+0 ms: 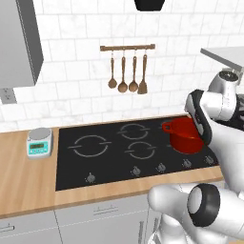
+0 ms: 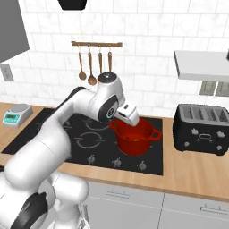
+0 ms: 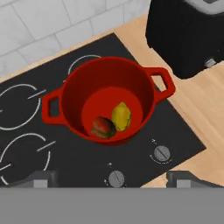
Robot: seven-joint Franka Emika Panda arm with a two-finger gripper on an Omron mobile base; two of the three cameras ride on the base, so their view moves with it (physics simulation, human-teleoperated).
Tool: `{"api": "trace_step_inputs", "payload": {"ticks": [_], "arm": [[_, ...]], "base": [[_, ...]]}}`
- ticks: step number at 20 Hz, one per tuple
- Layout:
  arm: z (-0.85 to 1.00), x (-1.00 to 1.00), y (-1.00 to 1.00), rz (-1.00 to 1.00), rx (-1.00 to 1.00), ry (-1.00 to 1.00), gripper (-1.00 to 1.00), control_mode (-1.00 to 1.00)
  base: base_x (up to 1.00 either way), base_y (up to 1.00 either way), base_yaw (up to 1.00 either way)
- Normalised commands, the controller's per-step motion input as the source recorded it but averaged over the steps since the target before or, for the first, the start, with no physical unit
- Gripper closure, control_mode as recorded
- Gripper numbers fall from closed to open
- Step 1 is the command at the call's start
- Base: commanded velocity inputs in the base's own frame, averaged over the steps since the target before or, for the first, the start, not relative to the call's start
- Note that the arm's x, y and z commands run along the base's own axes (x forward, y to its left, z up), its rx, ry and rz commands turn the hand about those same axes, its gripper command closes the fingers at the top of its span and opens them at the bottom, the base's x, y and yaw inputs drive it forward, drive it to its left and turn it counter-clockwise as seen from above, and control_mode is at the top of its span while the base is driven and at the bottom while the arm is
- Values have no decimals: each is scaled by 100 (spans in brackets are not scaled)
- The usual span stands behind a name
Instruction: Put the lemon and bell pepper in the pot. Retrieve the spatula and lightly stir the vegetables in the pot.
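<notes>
Loading step judged complete: the lemon and the bell pepper lie touching on the floor of the pot, which stands on the hob. The tool hangs above it, jaws wide, empty. Next: reach to the wall rail for the spatula, hanging rightmost, beside the spoons.

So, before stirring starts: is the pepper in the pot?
In. The pepper lies on the pot's floor beside the lemon.
</notes>
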Motion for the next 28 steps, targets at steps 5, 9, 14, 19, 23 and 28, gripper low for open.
{"api": "trace_step_inputs", "payload": {"ticks": [5,9,14,19,23,28], "arm": [[94,-65,63,0,4,9,-100,-100],[38,-79,51,0,2,11,-100,-100],[0,-59,23,0,0,2,-100,-100],[0,-20,15,0,-1,-2,-100,100],[0,0,0,0,0,0,-100,100],[0,0,0,0,0,0,-100,100]], "base": [[0,0,0],[0,0,0],[0,0,0],[-14,37,0],[-10,100,0],[7,100,0]]}}
